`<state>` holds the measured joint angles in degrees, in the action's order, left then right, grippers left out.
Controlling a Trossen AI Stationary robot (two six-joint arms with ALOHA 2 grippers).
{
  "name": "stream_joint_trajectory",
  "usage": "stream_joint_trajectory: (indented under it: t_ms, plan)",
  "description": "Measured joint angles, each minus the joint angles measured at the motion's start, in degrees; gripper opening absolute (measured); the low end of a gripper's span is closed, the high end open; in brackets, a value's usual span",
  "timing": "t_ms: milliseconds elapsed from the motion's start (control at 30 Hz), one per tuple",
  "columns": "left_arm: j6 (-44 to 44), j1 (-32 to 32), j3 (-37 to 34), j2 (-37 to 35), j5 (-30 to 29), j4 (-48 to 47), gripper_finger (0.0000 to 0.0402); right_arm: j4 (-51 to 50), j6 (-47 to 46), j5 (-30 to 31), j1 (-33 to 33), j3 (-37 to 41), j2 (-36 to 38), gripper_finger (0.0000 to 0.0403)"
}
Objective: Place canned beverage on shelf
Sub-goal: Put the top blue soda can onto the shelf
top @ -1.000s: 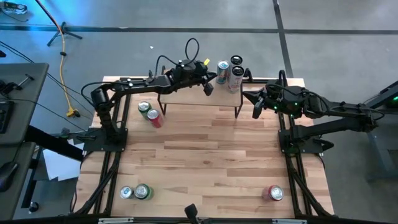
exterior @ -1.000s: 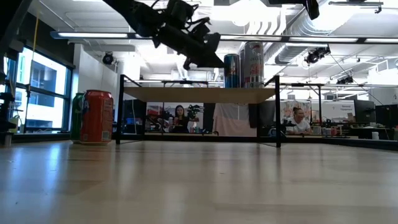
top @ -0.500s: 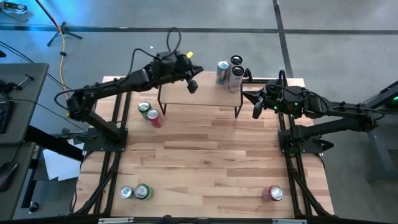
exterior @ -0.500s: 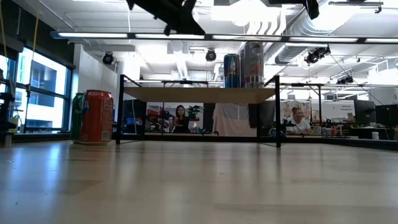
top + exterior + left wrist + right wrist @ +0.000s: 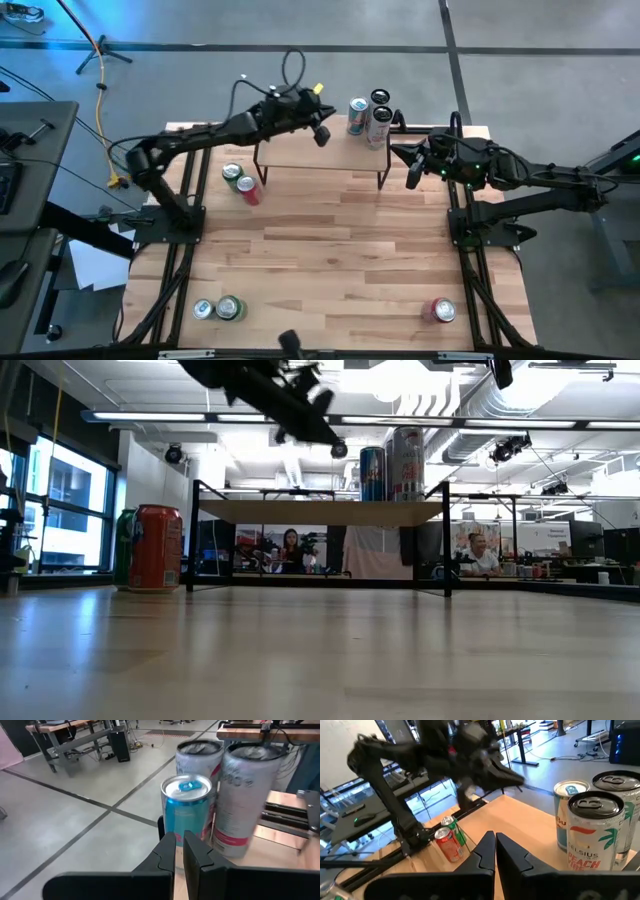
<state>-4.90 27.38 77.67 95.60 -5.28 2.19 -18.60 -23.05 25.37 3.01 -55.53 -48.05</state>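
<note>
Three cans (image 5: 369, 115) stand together on the shelf's (image 5: 300, 153) right end; two cans (image 5: 240, 183) stand left of it.

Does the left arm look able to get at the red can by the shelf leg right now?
Probably yes: the red can stands in the open with only a green can beside it, and the left tool hangs above the shelf.
</note>
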Motion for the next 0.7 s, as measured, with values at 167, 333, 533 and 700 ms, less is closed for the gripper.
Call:
stream_joint_trajectory:
  t_ms: [167,333,533,700]
  plan:
    - [1.6,0.0,0.0,7.1,-0.1,8.9,0.0,0.7,-0.1,0.1,0.0,0.0,0.0,0.0]
    - [2.9,-0.2,0.0,10.8,-5.3,11.4,0.0,0.7,-0.5,0.1,0.0,0.0,0.0,0.0]
    - [0.7,-0.2,0.0,13.0,-5.8,13.4,0.0,0.7,-0.5,0.1,0.0,0.0,0.0,0.0]
    - [0.7,-0.3,0.0,14.7,-5.8,18.4,0.0,0.7,-1.5,0.0,0.0,0.0,0.0,0.0]
